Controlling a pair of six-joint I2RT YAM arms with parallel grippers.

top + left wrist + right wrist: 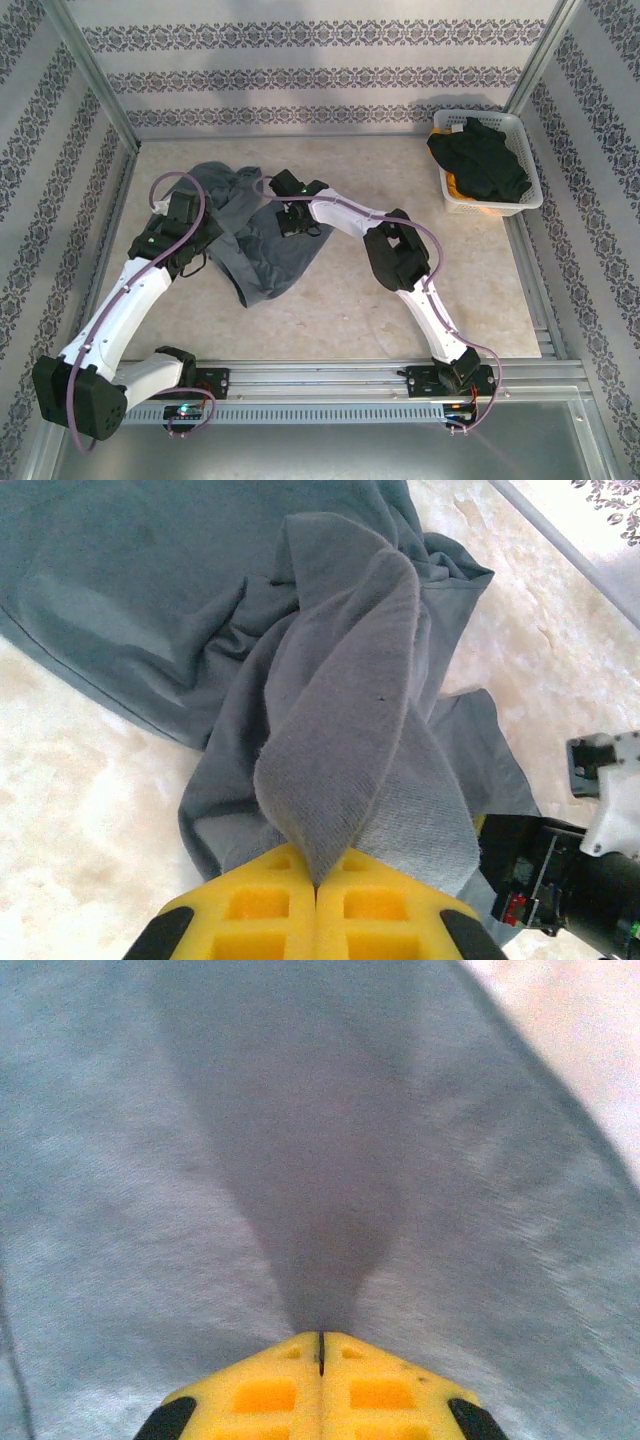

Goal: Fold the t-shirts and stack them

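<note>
Pinching a ridge of the slate blue-grey t-shirt [268, 258] apiece, the left gripper [316, 892] and right gripper [320, 1348] are both holding cloth with jaws pressed together, mid-table [400, 310] — probably tensioning it to spread flat for folding — while the black t-shirt [482, 160] is waiting in the basket [468, 207]
</note>
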